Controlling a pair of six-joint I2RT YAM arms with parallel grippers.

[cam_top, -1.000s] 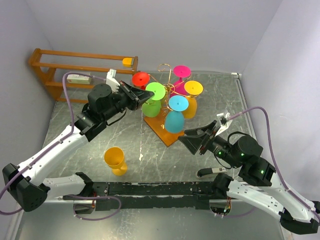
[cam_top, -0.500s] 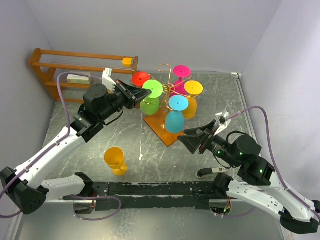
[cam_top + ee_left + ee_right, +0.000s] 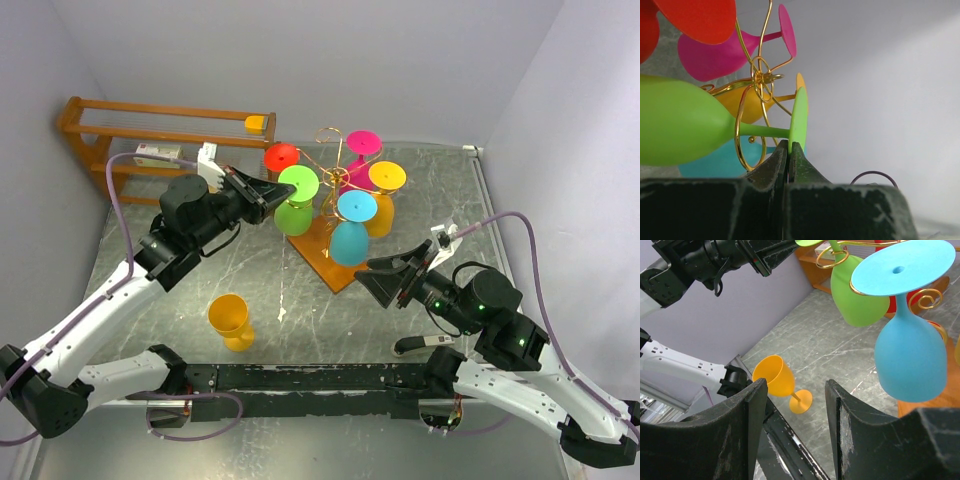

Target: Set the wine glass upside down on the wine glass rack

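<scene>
Green wine glass (image 3: 295, 215); box (image 3: 152, 157) print illegible

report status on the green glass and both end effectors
Left end effector shut on green wine glass foot, stem in wire loop of rack. Right end effector open, empty. Red glass hangs close.

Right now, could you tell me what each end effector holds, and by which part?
The left end effector pinches the green wine glass by the rim of its round foot. The right end effector is open, holding nothing.
</scene>
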